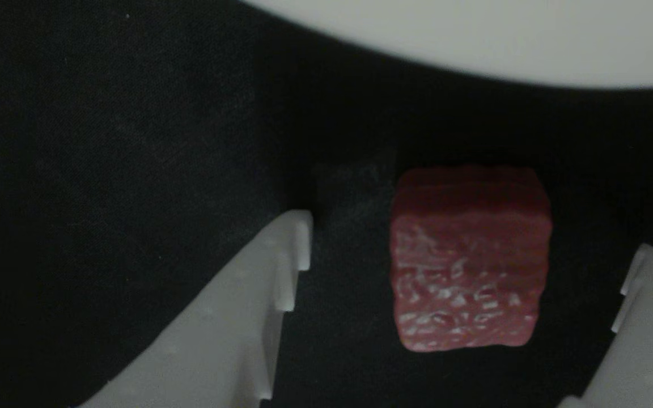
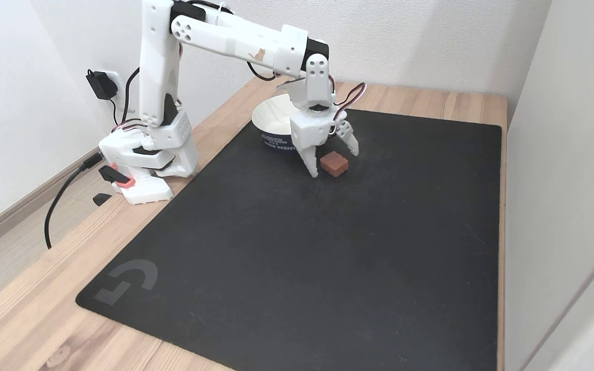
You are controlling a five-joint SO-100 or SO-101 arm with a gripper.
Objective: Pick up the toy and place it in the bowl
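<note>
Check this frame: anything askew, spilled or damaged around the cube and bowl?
Nothing stands out. The toy sits flat on the black mat, apart from both open fingers. The bowl stands upright just behind, nothing spilled.

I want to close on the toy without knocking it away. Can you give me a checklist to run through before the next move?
1. Pincer open: ok, fingers spread wider than the toy.
2. Toy between the fingers: ok in both views.
3. Toy centred: ok, it sits about midway between the fingers.
4. Toy flat on the mat: ok.
5. Fingertips low enough: ok.
6. Bowl close and upright: ok.
</note>
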